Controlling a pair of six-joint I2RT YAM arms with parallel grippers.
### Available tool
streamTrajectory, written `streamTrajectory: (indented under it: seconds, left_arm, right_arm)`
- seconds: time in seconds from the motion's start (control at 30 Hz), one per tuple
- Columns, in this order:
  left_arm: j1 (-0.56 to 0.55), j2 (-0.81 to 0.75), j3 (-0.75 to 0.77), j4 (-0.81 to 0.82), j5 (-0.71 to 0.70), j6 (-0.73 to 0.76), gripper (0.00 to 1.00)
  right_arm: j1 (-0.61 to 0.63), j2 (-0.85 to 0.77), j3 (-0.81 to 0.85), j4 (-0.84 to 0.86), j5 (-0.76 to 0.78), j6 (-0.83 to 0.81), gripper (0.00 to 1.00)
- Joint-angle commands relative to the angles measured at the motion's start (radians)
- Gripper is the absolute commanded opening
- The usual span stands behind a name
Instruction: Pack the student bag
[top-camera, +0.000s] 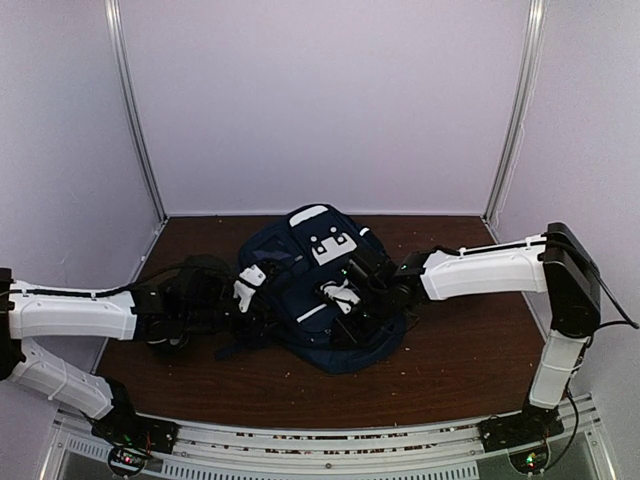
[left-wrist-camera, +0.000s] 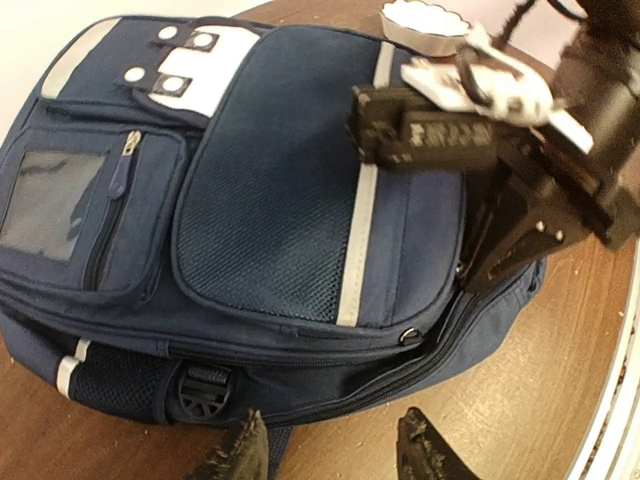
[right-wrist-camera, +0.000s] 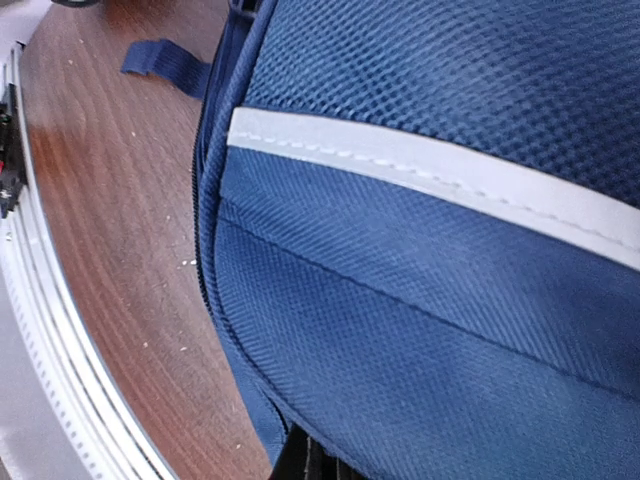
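The student bag (top-camera: 285, 250) is a navy backpack with grey stripes, lying flat in the middle of the table. It fills the left wrist view (left-wrist-camera: 270, 200) and the right wrist view (right-wrist-camera: 450, 300). My left gripper (top-camera: 245, 295) is open and empty at the bag's left side, its fingers (left-wrist-camera: 240, 455) over bare wood beside the main zip. My right gripper (top-camera: 345, 300) is on the bag's front panel (left-wrist-camera: 440, 135). It appears shut on the panel's edge by the open zip. Fabric covers all but one dark finger (right-wrist-camera: 310, 462).
A white scalloped dish (left-wrist-camera: 425, 25) sits on the table beyond the bag. A loose navy strap end (right-wrist-camera: 165, 65) lies on the wood. The table's metal front rail (right-wrist-camera: 40, 300) runs close by. White walls enclose the table (top-camera: 450, 350).
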Motion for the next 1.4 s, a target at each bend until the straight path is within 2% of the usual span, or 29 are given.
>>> streamTrajectory:
  seconds: [0.0, 0.17, 0.33, 0.53, 0.67, 0.93, 1.07, 1.17, 1.23, 1.37]
  left_arm:
    - [-0.038, 0.045, 0.019, 0.101, -0.006, 0.113, 0.46]
    - [-0.107, 0.11, 0.06, 0.154, -0.053, 0.248, 0.47]
    - [-0.146, 0.176, 0.08, 0.254, -0.035, 0.367, 0.48]
    - [-0.166, 0.29, 0.129, 0.263, -0.037, 0.463, 0.48]
    - [-0.172, 0.349, 0.155, 0.261, -0.112, 0.512, 0.46]
    - [-0.171, 0.428, 0.195, 0.257, -0.188, 0.554, 0.29]
    - [-0.171, 0.434, 0.205, 0.248, -0.235, 0.544, 0.13]
    - [-0.171, 0.433, 0.209, 0.246, -0.242, 0.535, 0.04]
    - [-0.171, 0.433, 0.21, 0.248, -0.237, 0.526, 0.01]
    - [-0.171, 0.434, 0.215, 0.241, -0.221, 0.506, 0.0]
  right_arm:
    - [-0.034, -0.066, -0.021, 0.015, -0.056, -0.019, 0.0]
    - [-0.051, -0.065, -0.018, -0.003, -0.14, -0.046, 0.0]
    - [-0.085, -0.046, -0.015, -0.006, -0.241, -0.062, 0.0]
    - [-0.098, -0.068, -0.03, 0.01, -0.272, -0.086, 0.0]
    - [-0.104, -0.083, -0.032, 0.005, -0.255, -0.098, 0.0]
    - [-0.13, -0.064, -0.036, 0.004, -0.266, -0.1, 0.03]
    - [-0.134, -0.047, -0.028, 0.008, -0.246, -0.097, 0.07]
    - [-0.133, -0.017, 0.006, -0.006, -0.214, -0.092, 0.13]
    - [-0.134, 0.007, 0.033, -0.021, -0.187, -0.085, 0.18]
    - [-0.134, 0.038, 0.063, -0.032, -0.134, -0.061, 0.21]
